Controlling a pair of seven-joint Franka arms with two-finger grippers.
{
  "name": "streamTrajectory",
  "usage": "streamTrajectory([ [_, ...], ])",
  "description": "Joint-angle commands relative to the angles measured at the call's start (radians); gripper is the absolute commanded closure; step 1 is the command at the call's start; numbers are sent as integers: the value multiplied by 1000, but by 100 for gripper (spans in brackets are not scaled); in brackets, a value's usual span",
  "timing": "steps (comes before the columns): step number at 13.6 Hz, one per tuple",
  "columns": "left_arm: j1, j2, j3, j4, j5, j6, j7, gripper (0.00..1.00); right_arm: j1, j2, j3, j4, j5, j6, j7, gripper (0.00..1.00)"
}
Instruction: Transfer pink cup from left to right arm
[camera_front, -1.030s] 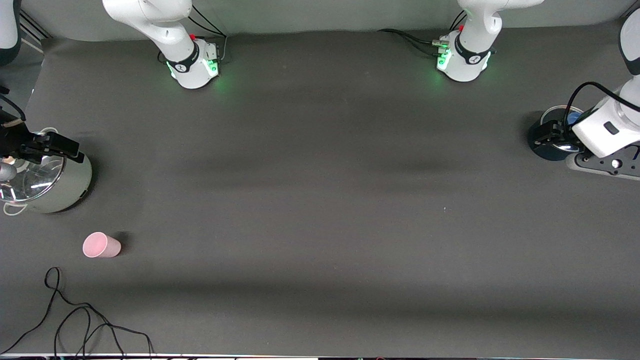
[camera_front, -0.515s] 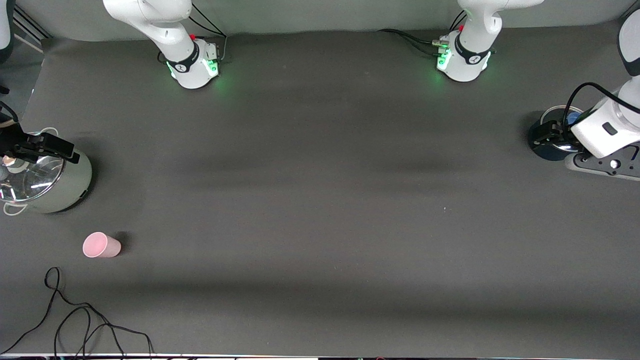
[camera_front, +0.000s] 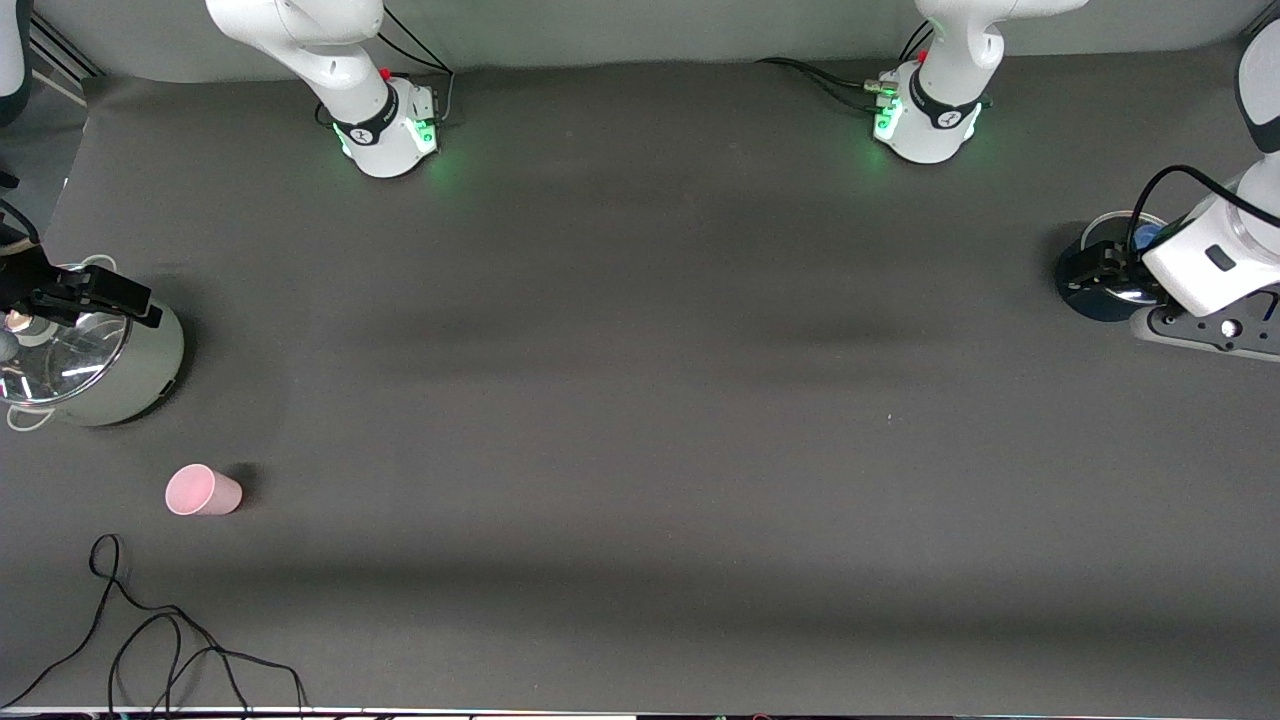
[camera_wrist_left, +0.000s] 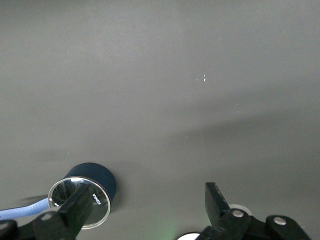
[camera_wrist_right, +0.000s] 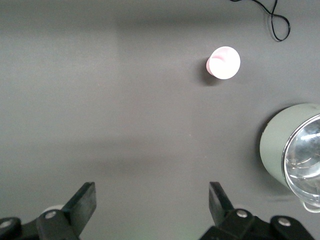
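Observation:
The pink cup (camera_front: 203, 491) stands mouth up on the dark table mat, toward the right arm's end and nearer the front camera than the silver pot (camera_front: 110, 375). It also shows in the right wrist view, the pink cup (camera_wrist_right: 224, 62) lying well clear of the fingers. My right gripper (camera_front: 120, 300) hangs open over the silver pot's lid and holds nothing; the right gripper (camera_wrist_right: 151, 190) has only bare mat between its jaws. At the left arm's end my left gripper (camera_front: 1092, 270) hovers open and empty over a dark blue pot (camera_front: 1085, 300); the left gripper (camera_wrist_left: 148, 192) shows bare mat between its jaws.
The silver pot (camera_wrist_right: 285, 145) has a glass lid. The dark blue pot (camera_wrist_left: 97, 175) also carries a glass lid and has a pale blue handle. A loose black cable (camera_front: 150, 640) curls near the front edge, close to the cup.
My right gripper has shifted slightly toward the table's edge over the silver pot. The cup and the left gripper have stayed where they were.

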Motion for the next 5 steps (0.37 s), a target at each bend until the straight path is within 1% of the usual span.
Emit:
streamTrajectory([
  [1, -8, -9, 4, -7, 15, 7, -8, 0, -3, 1, 4, 7, 14, -3, 38, 0],
  [5, -11, -6, 3, -1, 12, 21, -8, 0, -3, 1, 4, 7, 17, -3, 38, 0],
])
